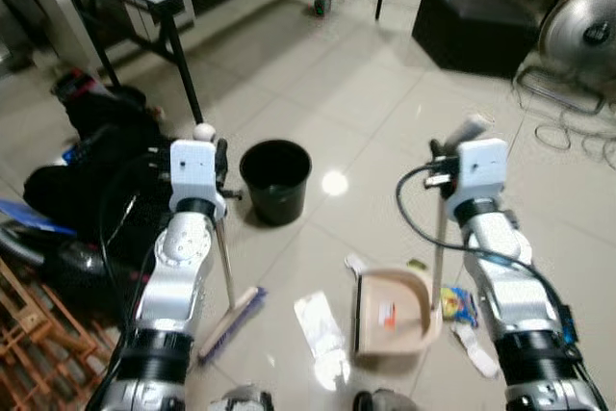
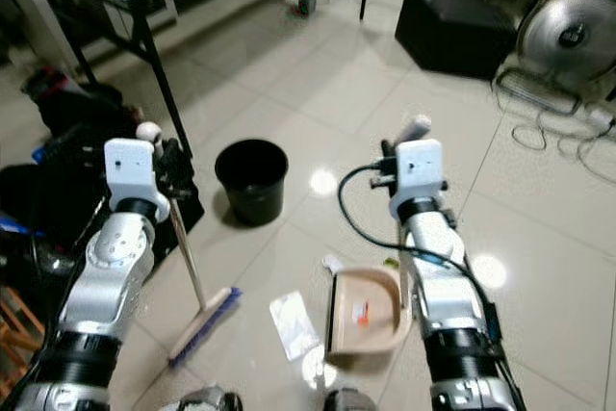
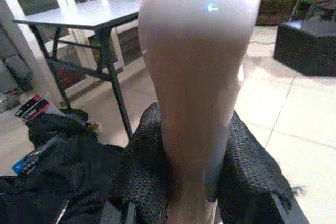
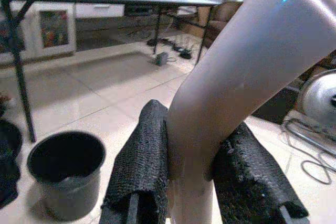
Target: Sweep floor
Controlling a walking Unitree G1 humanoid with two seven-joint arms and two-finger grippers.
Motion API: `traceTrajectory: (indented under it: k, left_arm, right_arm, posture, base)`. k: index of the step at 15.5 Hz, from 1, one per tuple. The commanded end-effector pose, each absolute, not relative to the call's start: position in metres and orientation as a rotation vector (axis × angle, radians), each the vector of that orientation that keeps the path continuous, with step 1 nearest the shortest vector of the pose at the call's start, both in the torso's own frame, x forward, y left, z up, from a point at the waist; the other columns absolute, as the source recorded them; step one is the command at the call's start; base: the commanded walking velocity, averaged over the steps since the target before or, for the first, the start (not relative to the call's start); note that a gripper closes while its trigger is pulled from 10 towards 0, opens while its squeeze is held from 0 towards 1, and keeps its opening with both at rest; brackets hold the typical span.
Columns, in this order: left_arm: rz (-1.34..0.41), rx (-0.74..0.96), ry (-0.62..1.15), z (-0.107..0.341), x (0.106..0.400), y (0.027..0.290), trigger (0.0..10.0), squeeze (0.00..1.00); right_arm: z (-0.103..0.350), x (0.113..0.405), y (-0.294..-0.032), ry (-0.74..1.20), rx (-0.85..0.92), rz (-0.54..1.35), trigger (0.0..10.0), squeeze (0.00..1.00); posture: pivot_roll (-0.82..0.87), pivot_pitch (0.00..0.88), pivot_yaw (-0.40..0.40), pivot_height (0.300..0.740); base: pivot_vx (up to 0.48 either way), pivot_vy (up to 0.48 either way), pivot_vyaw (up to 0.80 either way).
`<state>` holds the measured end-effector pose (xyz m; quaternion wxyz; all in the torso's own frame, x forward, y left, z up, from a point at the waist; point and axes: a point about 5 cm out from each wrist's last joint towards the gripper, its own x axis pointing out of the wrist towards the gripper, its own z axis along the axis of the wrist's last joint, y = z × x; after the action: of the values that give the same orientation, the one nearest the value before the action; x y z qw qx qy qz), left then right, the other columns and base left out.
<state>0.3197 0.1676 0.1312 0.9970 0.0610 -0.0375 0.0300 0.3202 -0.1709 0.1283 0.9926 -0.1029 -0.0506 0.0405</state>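
Left gripper (image 3: pixel 186 192) has its jaws clamped on the rounded top of the long beige broom with purple bristles (image 1: pixel 231 322), whose head rests on the glossy tiled floor (image 1: pixel 366 103) at seven o'clock. Right gripper (image 4: pixel 191 182) is closed on the beige long-handled plastic dustpan (image 1: pixel 390 310), sitting at five o'clock among white paper scraps (image 1: pixel 318 320). Both look light and stiff; smooth handles may twist, so grip high. A black round bucket (image 1: pixel 275 180) waits at twelve.
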Motion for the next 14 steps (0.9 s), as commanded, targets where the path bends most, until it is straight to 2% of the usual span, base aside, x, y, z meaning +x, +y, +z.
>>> traceTrajectory:
  k: [1,3,9,14]
  left_arm:
    - [0.096,0.122,-0.127,0.14,0.323,0.175,10.0,0.0]
    - [0.104,0.083,-0.129,0.138,0.329,0.178,10.0,0.0]
    - [0.105,0.006,-0.176,0.133,0.336,0.167,10.0,0.0]
    - [0.128,0.01,-0.197,0.128,0.342,0.161,10.0,0.0]
  right_arm:
    - [0.131,0.322,-0.165,-0.137,-0.256,0.12,10.0,0.0]
    - [0.133,0.327,-0.156,-0.17,-0.291,0.149,10.0,0.0]
    - [0.144,0.328,-0.141,-0.328,-0.352,0.163,10.0,0.0]
    - [0.118,0.318,-0.123,-0.267,-0.387,0.244,10.0,0.0]
  posture:
    - [0.1,0.236,0.042,0.74]
    - [0.1,0.27,0.068,0.74]
    - [0.12,0.284,0.095,0.74]
    - [0.12,0.288,0.113,0.74]
  base:
    - [0.0,0.0,0.0]
    - [0.0,0.0,0.0]
    - [0.0,0.0,0.0]
    - [0.0,0.0,0.0]
